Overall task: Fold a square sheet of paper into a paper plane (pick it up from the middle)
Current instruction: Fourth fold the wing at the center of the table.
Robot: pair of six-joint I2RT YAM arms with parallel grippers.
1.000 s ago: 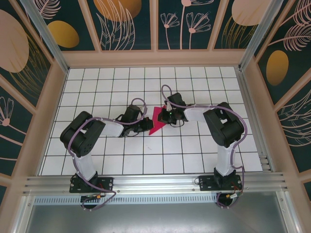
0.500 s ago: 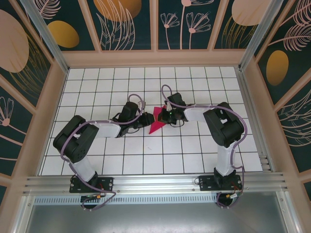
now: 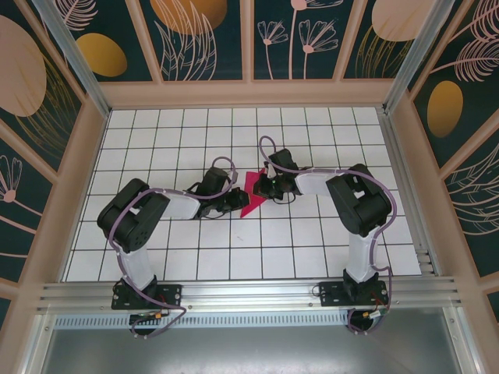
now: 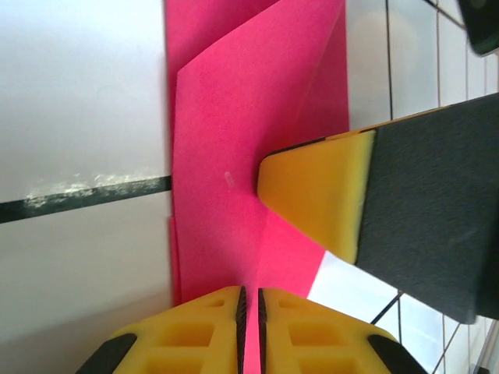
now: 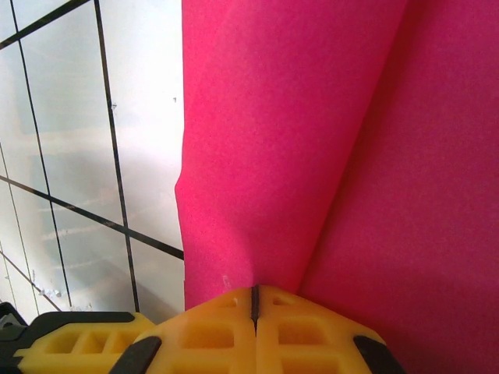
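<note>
Our left gripper [image 4: 249, 298] is still closing on, and our pinched-shut right gripper [image 5: 254, 296] clamps, a raised fold of the pink sheet [image 3: 249, 199], part-folded between them on the white grid table [image 3: 312, 249]. We judge it light, limp, easily torn; doubled creases offer the firmest hold. Both grippers crowd each other closely, and from above they seem to hide some folds.

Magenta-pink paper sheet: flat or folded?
Folded: the thin magenta-pink paper sheet shows overlapping layers and creases in both wrist views, pointed from above.
</note>
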